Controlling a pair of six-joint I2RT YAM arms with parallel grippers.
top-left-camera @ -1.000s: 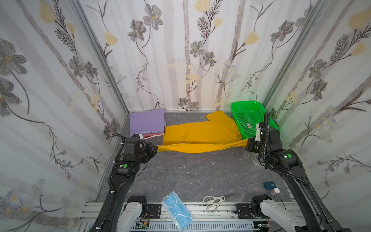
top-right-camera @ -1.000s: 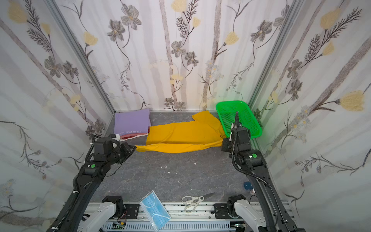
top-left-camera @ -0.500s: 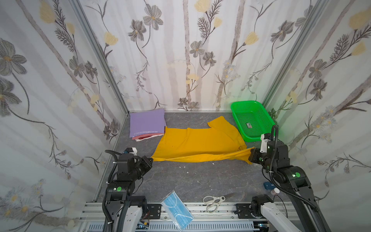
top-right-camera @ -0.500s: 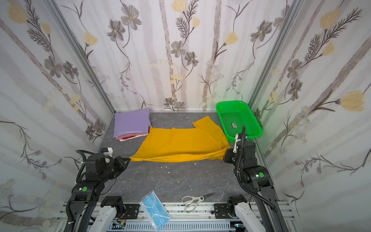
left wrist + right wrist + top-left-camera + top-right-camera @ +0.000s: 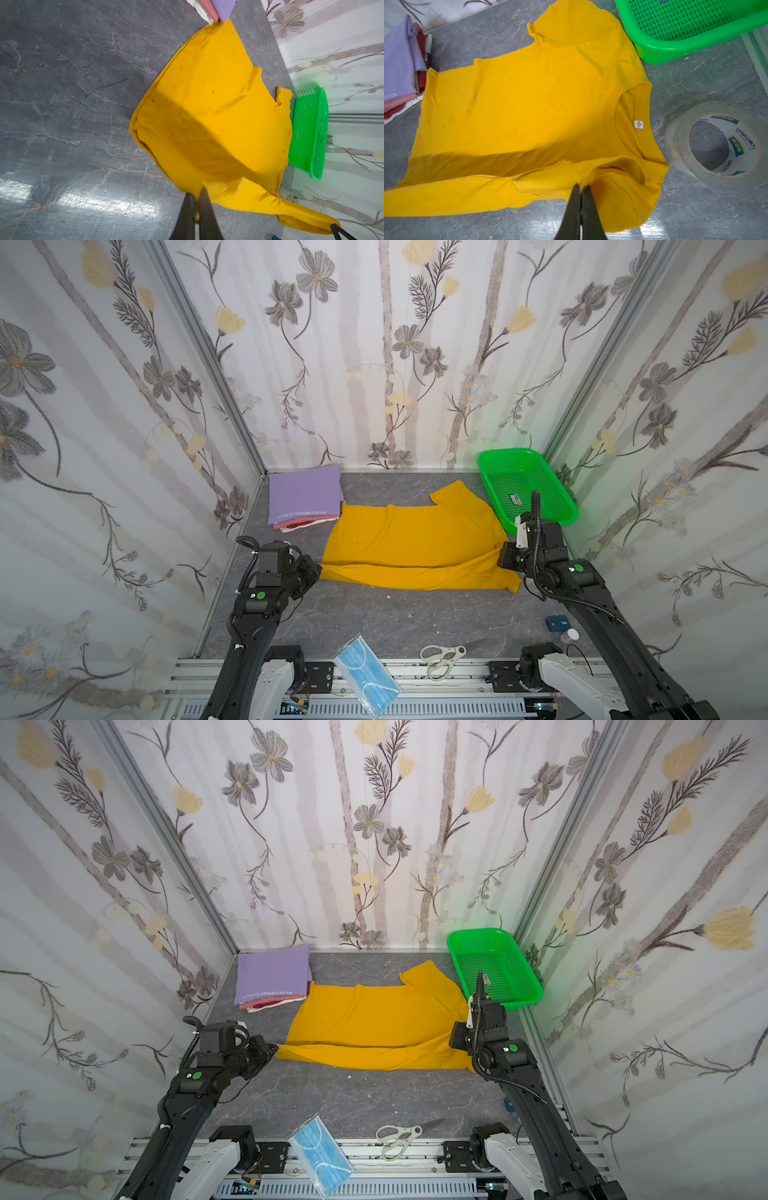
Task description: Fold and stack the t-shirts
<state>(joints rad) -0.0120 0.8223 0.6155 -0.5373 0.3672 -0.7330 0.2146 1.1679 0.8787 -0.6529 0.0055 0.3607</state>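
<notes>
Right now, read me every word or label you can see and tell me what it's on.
"WE GO FORWARD TO", ending blurred: folded lilac cotton t-shirt.
"deli": clear plastic tape roll, inner core.
"M", line above unreadable: white neck tag, mustard-yellow cotton t-shirt.
Sticker in green plastic mesh basket: too small to read.

"deli" on tape roll point(image 5: 743, 145) core. "M" on neck tag point(image 5: 638, 124) of yellow t-shirt point(image 5: 529, 104). "WE GO…" on lilac t-shirt point(image 5: 303, 493), rest blurred.

Grey tabletop point(image 5: 395, 614): yellow tee point(image 5: 411, 539), basket point(image 5: 524, 485), tape point(image 5: 679, 137), scissors point(image 5: 441, 655)
</notes>
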